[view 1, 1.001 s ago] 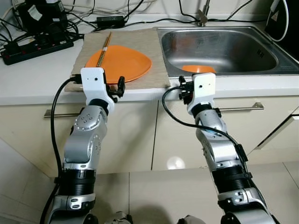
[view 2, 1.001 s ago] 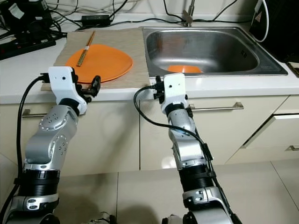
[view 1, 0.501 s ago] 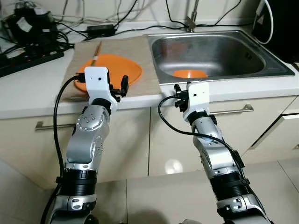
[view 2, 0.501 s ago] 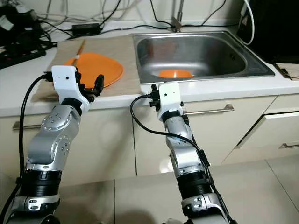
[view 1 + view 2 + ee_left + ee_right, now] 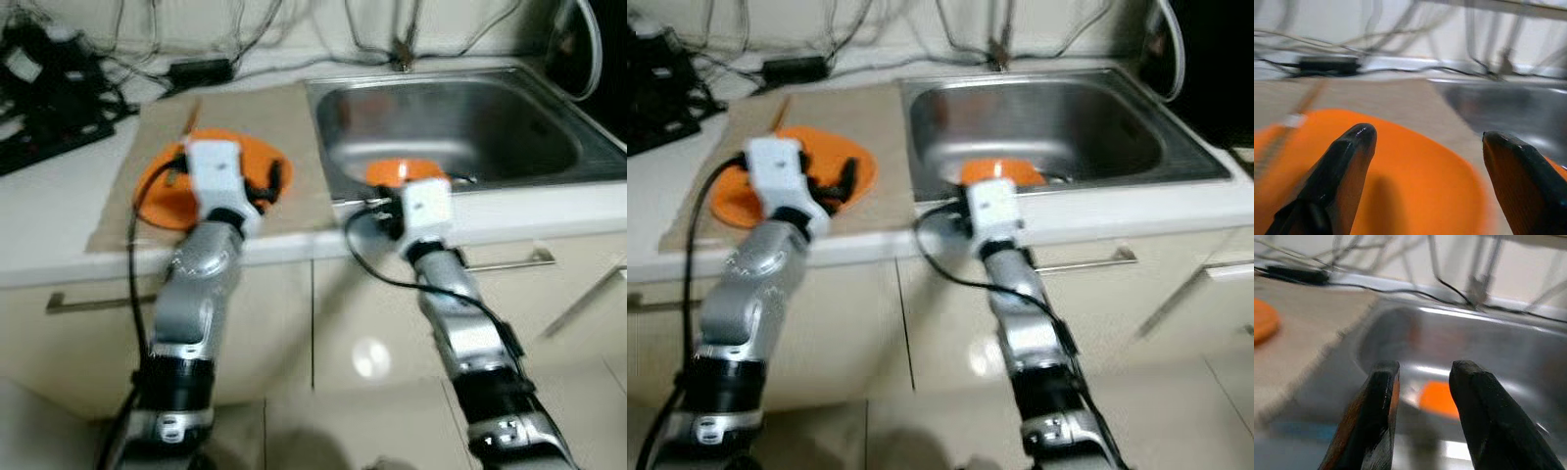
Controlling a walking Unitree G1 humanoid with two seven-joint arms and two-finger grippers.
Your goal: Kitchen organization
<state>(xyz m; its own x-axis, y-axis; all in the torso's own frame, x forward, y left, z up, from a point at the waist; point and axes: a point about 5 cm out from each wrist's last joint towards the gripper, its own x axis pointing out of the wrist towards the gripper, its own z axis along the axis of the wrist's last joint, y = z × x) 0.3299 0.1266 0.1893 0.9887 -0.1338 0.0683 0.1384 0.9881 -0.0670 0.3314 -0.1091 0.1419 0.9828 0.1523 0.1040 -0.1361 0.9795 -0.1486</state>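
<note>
Closing on the counter since a second ago: left gripper [image 5: 1422,142] spread wide over orange plate [image 5: 162,186]; right gripper [image 5: 1422,377] slightly parted, empty, facing sink [image 5: 588,162].

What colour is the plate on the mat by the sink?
Orange. The plate shows best in the left wrist view.

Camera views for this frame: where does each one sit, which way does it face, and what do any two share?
Left eye, on the head: looks down at the counter and both arms.
Right eye, beside it: same scene, sink and both arms.
Left wrist: looks along the open left gripper over the orange plate.
Right wrist: looks along the open right gripper into the sink at the orange dish.
Shared: the wrist views both show the sink and cables along the wall.
</note>
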